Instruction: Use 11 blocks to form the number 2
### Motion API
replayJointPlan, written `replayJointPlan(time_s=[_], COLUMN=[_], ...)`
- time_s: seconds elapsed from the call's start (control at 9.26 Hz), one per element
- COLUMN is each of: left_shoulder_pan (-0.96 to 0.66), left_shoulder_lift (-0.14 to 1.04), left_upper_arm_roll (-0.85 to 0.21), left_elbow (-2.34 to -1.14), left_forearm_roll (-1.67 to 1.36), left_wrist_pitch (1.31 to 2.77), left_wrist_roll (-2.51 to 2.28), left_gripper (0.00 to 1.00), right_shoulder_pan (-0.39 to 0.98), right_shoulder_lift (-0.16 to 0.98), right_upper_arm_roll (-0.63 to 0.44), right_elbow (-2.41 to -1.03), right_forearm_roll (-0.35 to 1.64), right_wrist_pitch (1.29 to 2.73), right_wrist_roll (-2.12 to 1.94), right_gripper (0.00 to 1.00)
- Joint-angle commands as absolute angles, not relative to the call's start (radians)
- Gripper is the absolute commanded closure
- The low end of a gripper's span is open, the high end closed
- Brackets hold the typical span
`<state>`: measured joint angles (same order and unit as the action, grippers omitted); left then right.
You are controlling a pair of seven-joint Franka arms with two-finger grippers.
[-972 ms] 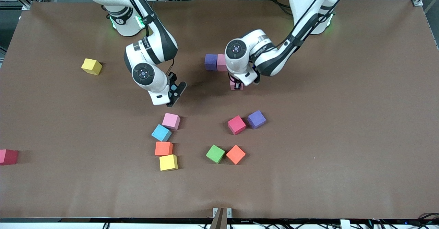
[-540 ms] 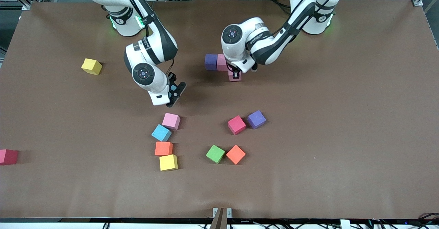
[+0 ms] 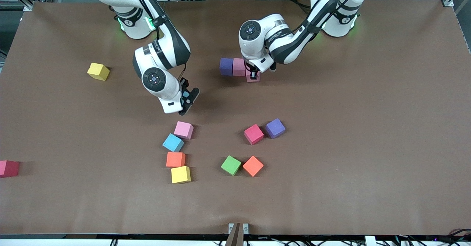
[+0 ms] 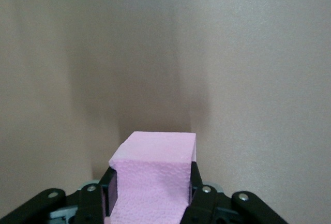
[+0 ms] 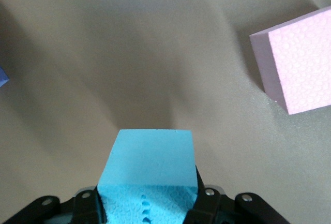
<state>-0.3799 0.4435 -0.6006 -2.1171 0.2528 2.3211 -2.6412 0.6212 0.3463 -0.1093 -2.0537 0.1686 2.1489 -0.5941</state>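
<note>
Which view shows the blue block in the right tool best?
The right wrist view: the blue block fills the foreground between the right tool's fingers. In the front view only a sliver shows in that tool. The left wrist view misses it.

From my station, the red cube is cut by the front view's edge, and the left claw hides most of its pink cube there.

Foam cubes: pink, three; purple, two; red, two; orange, two; yellow, two; light blue, two; green, one.
</note>
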Motion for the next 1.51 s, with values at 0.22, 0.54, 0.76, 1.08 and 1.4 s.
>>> replayJointPlan(time_s=[0.22, 0.54, 0.76, 1.08, 1.4], left_shoulder_pan=[-0.368, -0.356, -0.354, -0.356, -0.356], left_shoulder_lift=[0.403, 0.4, 0.4, 0.405, 0.411], left_upper_arm_roll=[-0.638, -0.658, -0.673, -0.673, -0.673], left_elbow=[-2.189, -2.201, -2.201, -2.201, -2.2], left_forearm_roll=[0.27, 0.268, 0.268, 0.268, 0.268], left_wrist_pitch=[2.365, 2.385, 2.393, 2.41, 2.408], left_wrist_roll=[-2.655, -2.654, -2.654, -2.652, -2.628], left_gripper=[1.0, 1.0, 1.0, 1.0, 0.26], right_shoulder_pan=[0.611, 0.611, 0.611, 0.611, 0.611], right_shoulder_lift=[0.345, 0.345, 0.345, 0.345, 0.344], right_upper_arm_roll=[-0.104, -0.104, -0.104, -0.104, -0.104], right_elbow=[-2.048, -2.043, -2.043, -2.043, -2.043], right_forearm_roll=[0.144, 0.133, 0.133, 0.133, 0.133], right_wrist_pitch=[2.146, 2.146, 2.146, 2.143, 2.14], right_wrist_roll=[-0.603, -0.604, -0.604, -0.603, -0.603], right_gripper=[1.0, 1.0, 1.0, 1.0, 1.0])
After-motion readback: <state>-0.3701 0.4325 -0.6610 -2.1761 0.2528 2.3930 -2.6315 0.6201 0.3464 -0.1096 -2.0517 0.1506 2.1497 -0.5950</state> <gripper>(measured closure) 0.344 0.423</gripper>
